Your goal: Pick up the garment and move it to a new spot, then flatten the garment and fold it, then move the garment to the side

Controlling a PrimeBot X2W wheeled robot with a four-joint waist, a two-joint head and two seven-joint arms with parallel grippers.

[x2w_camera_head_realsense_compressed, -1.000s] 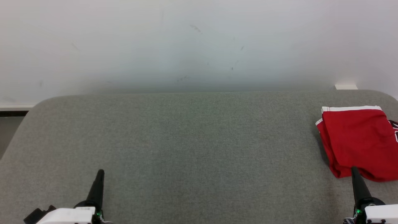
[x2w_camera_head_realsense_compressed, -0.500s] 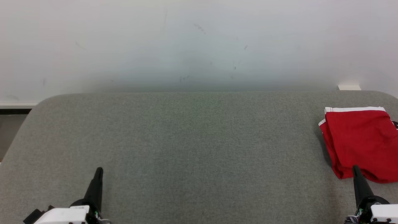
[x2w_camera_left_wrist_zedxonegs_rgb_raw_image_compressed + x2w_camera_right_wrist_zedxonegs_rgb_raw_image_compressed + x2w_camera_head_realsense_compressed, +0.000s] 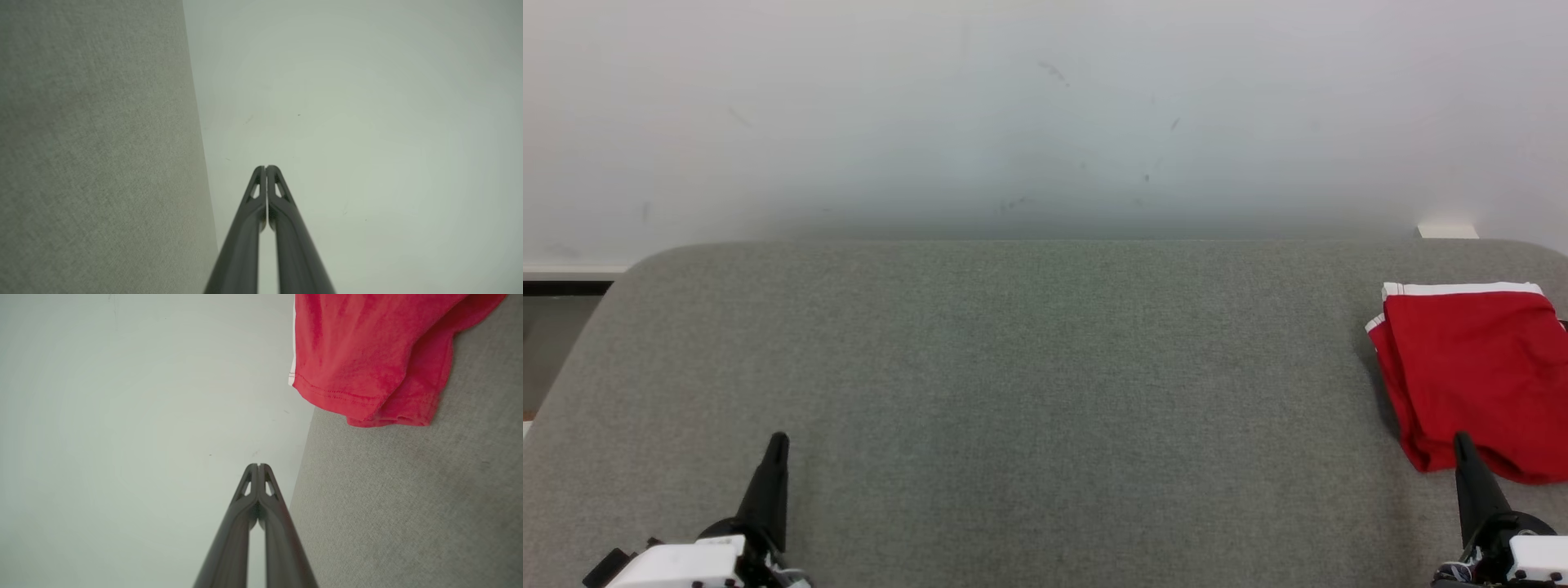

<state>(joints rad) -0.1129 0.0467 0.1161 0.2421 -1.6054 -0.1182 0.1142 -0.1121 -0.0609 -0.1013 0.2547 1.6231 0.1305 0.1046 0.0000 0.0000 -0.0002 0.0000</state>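
A folded red garment [image 3: 1474,376] with a white band along its far edge lies at the right end of the grey fabric surface [image 3: 1045,367], partly cut off by the head view's right edge. In the right wrist view the garment [image 3: 367,355] lies ahead, off to one side of the fingers. My right gripper [image 3: 1463,441] is shut and empty, its tip just at the garment's near edge; whether it touches is unclear. My left gripper [image 3: 778,441] is shut and empty near the front left. Both wrist views show the fingertips [image 3: 266,168] [image 3: 258,466] pressed together.
A pale wall [image 3: 1045,122] rises right behind the grey surface's rounded far edge. A small white block [image 3: 1447,231] sits at the far right by the wall. A strip of floor [image 3: 556,343] shows past the left edge.
The whole head picture has slid slightly to the right and down, so the camera turned a little. Both grippers stay shut and the garment lies as before.
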